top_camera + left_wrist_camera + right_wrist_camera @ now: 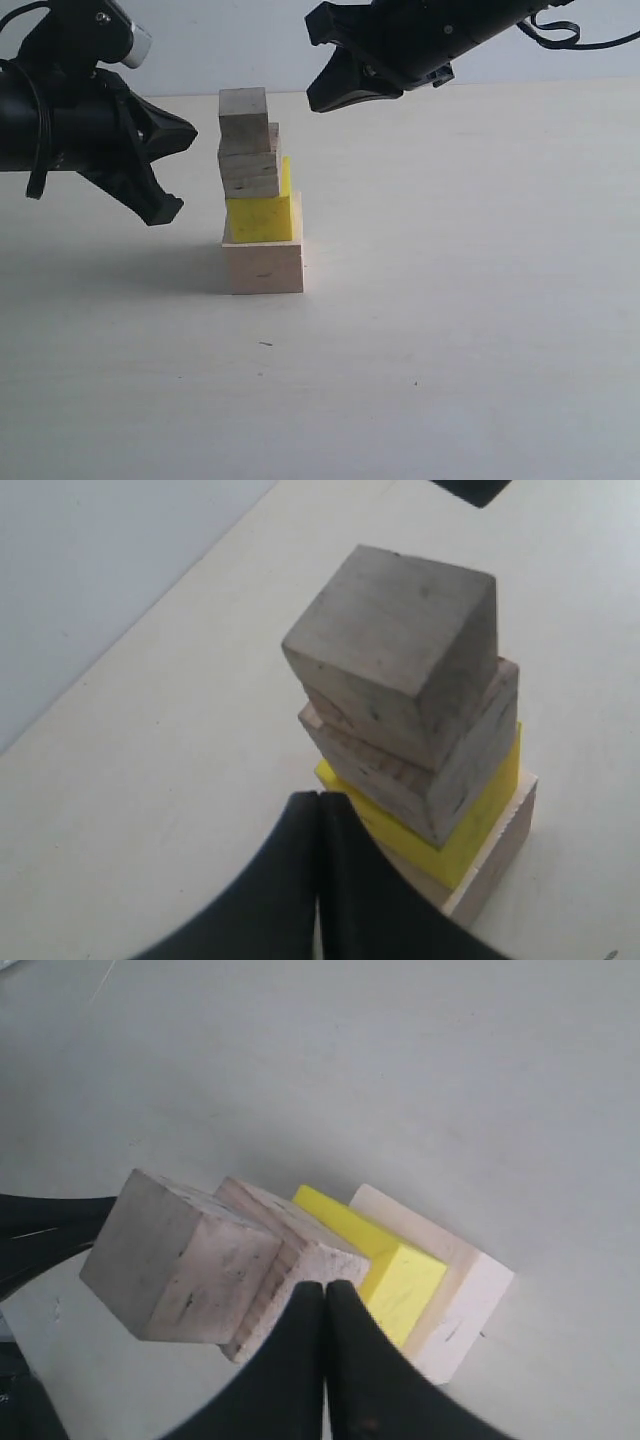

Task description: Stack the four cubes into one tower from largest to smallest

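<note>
The four cubes stand as one tower on the table. The large pale cube [263, 267] is at the bottom and the yellow cube [262, 215] sits on it. Above come a small wood cube [250, 172] and the top cube [245, 117], which is shifted slightly left. My left gripper [168, 165] hangs just left of the tower, apart from it, and its fingers meet at the tip [318, 798]. My right gripper [325, 70] hovers above and right of the top cube [180, 1265], shut [325, 1285] and empty. The left wrist view shows the top cube [400, 640] and the yellow cube [480, 820].
The pale table [450, 330] spreads around the tower, with a pale wall [250, 45] behind it. The left arm [40, 1230] shows dark at the edge of the right wrist view.
</note>
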`<state>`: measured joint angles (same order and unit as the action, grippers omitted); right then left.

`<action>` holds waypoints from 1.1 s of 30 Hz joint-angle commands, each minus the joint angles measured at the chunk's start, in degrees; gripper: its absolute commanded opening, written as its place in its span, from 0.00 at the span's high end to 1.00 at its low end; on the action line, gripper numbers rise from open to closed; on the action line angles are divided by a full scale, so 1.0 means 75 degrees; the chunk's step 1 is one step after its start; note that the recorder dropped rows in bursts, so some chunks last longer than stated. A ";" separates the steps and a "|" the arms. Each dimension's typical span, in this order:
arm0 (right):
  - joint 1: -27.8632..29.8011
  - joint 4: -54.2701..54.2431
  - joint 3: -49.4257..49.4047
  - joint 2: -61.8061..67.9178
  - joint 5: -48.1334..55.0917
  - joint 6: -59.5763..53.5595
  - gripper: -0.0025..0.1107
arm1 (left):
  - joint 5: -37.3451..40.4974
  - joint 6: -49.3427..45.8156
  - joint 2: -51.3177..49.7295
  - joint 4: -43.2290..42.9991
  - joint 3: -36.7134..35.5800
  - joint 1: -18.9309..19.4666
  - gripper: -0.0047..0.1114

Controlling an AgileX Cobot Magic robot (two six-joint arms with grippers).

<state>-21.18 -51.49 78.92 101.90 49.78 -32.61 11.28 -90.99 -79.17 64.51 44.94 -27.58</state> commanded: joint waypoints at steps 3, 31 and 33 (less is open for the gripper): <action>-0.0086 -0.0270 -0.0035 0.0019 0.0231 -0.0249 0.98 | -0.0069 0.0060 0.0080 0.0102 -0.0008 0.0036 0.96; -0.0291 -0.0735 -0.0519 0.0024 0.0407 -0.0512 0.98 | -0.0069 0.0026 0.0078 0.0102 -0.0008 0.0020 0.96; -0.0291 -0.0757 -0.0519 0.0024 0.0407 -0.0595 0.98 | -0.0069 0.0026 0.0078 0.0102 -0.0008 0.0020 0.96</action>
<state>-23.23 -56.20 75.18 102.10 53.07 -35.62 11.18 -90.99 -79.17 64.51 44.94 -27.58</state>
